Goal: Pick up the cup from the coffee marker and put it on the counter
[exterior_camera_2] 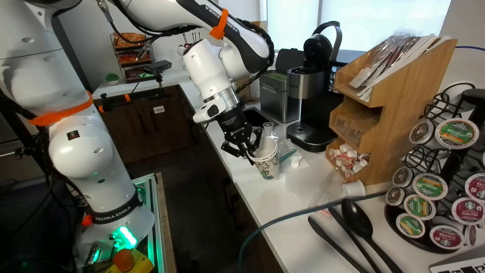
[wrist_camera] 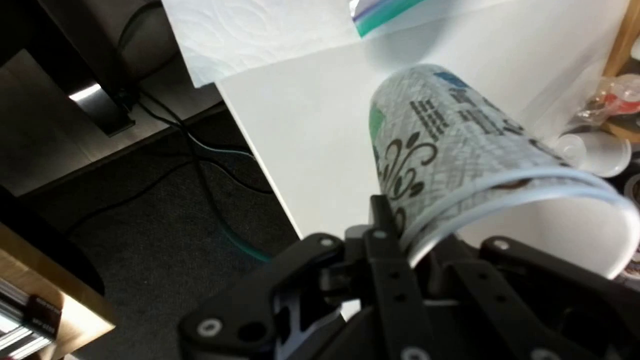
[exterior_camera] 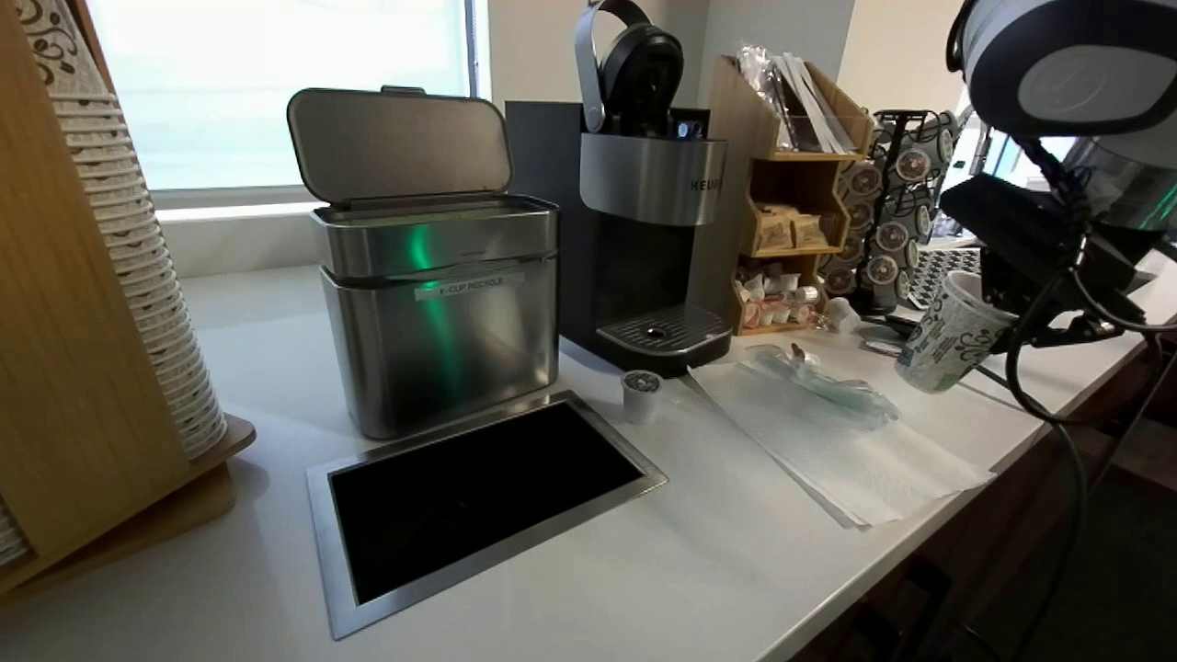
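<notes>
Our gripper [wrist_camera: 412, 237] pinches the tilted cup [wrist_camera: 450, 135] at its rim, over the table [wrist_camera: 310, 145]; releasing at this slant, we could topple it.

"K-CUP RECYCLE" on stl. bin [exterior_camera: 441, 331]

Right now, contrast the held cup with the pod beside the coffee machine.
The cup is printed and open, with two rims; the pod is plain-sided with a dark lid. The cup hangs tilted in the gripper; the pod stands upright on the counter. Neither shows a handle.
</notes>
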Available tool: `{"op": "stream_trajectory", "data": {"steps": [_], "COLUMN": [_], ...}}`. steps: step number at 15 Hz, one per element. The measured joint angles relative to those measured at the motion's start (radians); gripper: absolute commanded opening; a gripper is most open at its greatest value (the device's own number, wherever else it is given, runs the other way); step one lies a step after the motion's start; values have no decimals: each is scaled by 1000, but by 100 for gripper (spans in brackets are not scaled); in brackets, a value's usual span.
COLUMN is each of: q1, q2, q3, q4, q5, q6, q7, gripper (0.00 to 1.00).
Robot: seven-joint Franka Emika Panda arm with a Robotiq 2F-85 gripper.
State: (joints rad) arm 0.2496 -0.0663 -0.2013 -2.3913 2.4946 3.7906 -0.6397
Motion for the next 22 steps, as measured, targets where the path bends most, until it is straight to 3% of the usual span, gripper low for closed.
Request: {"op": "stream_trajectory", "data": {"steps": [2,4,7,10,13,16,21,22], "q1": [9,-27,-61,-33,-75,-159,-246,-258], "q2": [-31,-45,-32,4,44,82,172,192], "q3": [-27,1,45,14,10,33,101,118], "q4": [33,42,36,26,53,101,142,148], "q5": [1,1,15,10,10,10,10,10], "q6": [77,79,73,70,88,93,88,88], "q7": [-19,-11,11,-7,-86,-146,-160,-160], "gripper": [7,2,2,2,2,2,2,16]}}
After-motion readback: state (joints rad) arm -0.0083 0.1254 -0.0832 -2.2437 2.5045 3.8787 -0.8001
